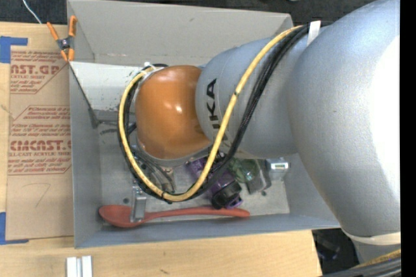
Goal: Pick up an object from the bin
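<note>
Bin (175, 25): grey metal, sloped walls, matt and scuffed floor

Arm (338, 113): in from the right, smooth grey shell, covers most of the bin's middle and right. Glossy orange dome cover (169, 110) at the wrist, with yellow and black cables (127, 139) looped round it and down below it

Gripper (139, 206): low, near the front-left corner, a grey metal end piece under the cable loop. Its tip is right at a red spoon (195, 212), overlapping the neck just right of the bowl. Touching or just above: cannot tell. Open or closed: cannot tell, too little of it is exposed

Spoon: red, smooth plastic look, long and thin. Lies flat along the front wall, oval bowl to the left, straight handle running right past the gripper

Other items: small heap right of the gripper, partly under the arm. Dark purple rounded piece (225, 194) just above the spoon handle; pale lilac piece (195, 168) behind it; greenish clear item (250, 173) and small grey-white block (278, 166) further right
</note>
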`<control>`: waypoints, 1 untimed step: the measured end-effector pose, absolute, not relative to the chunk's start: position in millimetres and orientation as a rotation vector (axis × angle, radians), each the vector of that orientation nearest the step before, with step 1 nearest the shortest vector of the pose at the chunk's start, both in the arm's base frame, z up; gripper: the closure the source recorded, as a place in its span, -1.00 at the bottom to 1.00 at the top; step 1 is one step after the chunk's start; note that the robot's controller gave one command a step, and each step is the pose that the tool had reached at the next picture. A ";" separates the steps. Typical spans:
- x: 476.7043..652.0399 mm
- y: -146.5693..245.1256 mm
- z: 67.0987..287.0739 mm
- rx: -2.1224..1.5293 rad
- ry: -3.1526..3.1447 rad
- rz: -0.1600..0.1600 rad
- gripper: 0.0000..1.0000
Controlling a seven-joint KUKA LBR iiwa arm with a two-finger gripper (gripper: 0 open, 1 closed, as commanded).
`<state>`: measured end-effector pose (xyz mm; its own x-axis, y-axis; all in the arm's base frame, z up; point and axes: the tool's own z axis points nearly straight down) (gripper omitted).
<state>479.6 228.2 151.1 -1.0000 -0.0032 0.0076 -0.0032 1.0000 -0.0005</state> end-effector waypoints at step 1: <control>482.0 226.9 155.5 0.001 -3.141 -0.002 -1.00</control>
